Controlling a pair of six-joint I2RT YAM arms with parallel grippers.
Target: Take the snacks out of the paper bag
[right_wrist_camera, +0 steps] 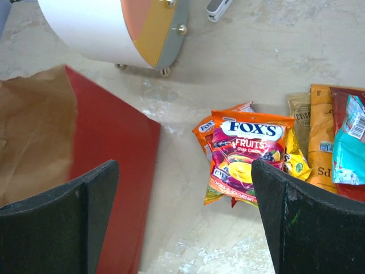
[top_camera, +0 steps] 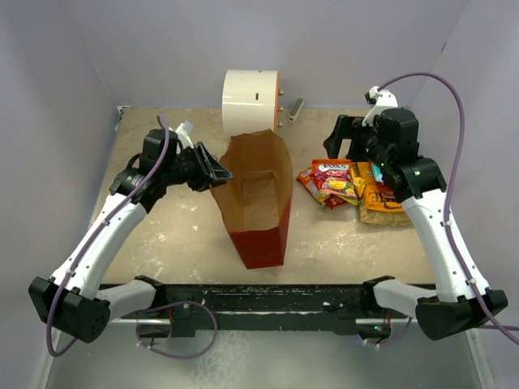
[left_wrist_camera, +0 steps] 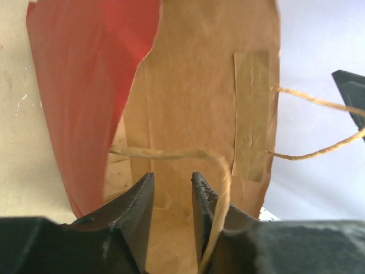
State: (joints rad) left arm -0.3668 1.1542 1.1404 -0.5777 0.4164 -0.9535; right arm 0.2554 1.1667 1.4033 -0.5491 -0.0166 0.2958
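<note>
From the overhead view, nearest me, the red lower end of the paper bag [top_camera: 261, 243] sits on the table [top_camera: 178, 235] between the two arms. Its mouth gapes toward the overhead camera. Inside I see only brown kraft walls and a folded rectangular panel deep down; no packet shows in there.

The left gripper [top_camera: 212, 172] is at the bag's left rim. On its wrist camera the jaws [left_wrist_camera: 172, 182] stand a narrow slit apart with only kraft paper showing through the gap. One twine handle [left_wrist_camera: 171, 153] loops across in front and runs down over the right-hand finger [left_wrist_camera: 208, 200]. I cannot tell whether that finger touches it.

To the right of the bag, apart from it, the snacks lie in a loose heap on the table. A Fox's Fruits candy packet [right_wrist_camera: 245, 154] lies on top of an orange packet [right_wrist_camera: 206, 128]. Beside them is the yellow-orange chip bag [top_camera: 381, 201], with a small teal packet [right_wrist_camera: 348, 154] lying partly over it.

Just beyond the heap the right gripper [top_camera: 347, 144] hovers, its jaws spread wide and holding nothing.

Farthest back, against the wall, a white cylinder [top_camera: 250, 101] lies on its side behind the bag's mouth
</note>
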